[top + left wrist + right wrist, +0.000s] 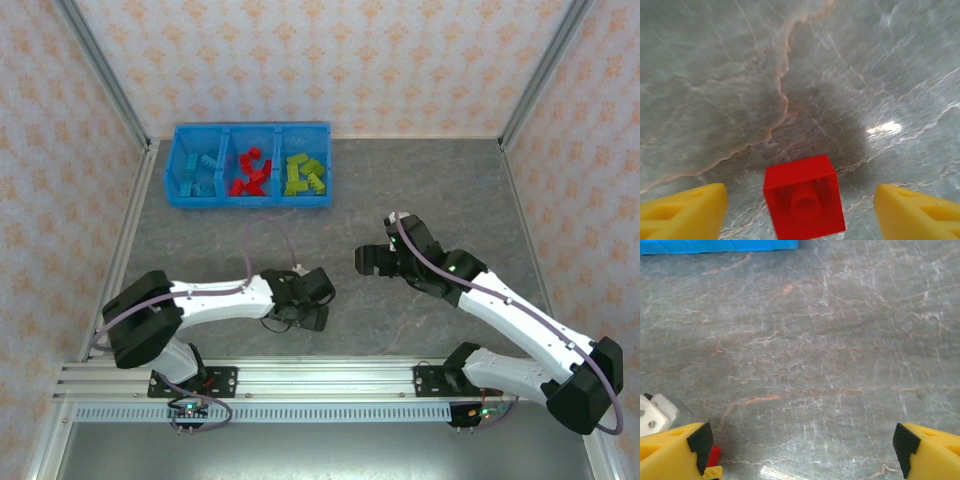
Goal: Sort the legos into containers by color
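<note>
Red lego (804,200) sits on the tabletop (740,75) inside my left gripper (800,207), jaws parted, gaps either side; right gripper (802,450) stands wide, empty; other legos (250,172) lie in the containers (253,201).

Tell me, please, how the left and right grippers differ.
The left gripper straddles a red brick, gaps either side; the right gripper has bare table between its fingers. The left sits nearer the bases than the right. Both are open, with yellow fingers.
</note>
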### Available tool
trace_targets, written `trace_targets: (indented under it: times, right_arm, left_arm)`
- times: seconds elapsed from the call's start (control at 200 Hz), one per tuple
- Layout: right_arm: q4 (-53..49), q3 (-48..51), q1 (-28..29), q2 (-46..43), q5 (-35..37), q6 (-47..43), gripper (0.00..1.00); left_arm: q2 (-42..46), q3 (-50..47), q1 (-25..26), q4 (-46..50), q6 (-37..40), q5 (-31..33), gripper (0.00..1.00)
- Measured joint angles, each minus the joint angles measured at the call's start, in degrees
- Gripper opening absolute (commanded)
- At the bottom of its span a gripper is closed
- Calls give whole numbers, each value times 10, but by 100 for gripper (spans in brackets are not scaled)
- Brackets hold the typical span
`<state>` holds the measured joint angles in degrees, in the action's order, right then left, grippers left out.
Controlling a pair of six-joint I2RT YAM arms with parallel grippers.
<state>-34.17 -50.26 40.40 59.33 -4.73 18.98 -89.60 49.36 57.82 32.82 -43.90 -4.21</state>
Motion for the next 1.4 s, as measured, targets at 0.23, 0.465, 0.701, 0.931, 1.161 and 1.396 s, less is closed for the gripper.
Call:
trace_targets:
  times: [0.23, 0.465, 0.701, 0.931, 1.161, 1.396]
  right_arm:
    - [-19, 3, 0, 0, -2, 25, 92]
    - [-36, 14, -1, 0, -156, 30, 87]
    - [16, 69, -1, -73, -261, 93, 90]
    - [103, 77, -1, -88, -242, 125, 90]
    - [114, 77, -1, -63, -215, 125, 90]
    - [114, 77, -1, -64, -196, 125, 89]
  left_arm:
    - [-29, 4, 10, 9, -43, 22, 40]
    - [-2, -6, 11, 1, -55, 32, 25]
    - [82, -18, -57, -14, -33, 28, 22]
    - [105, 60, -280, -13, 56, 4, 21]
    - [-19, 301, -442, -20, 127, 7, 20]
    - [-282, 588, -533, 5, 143, -29, 18]
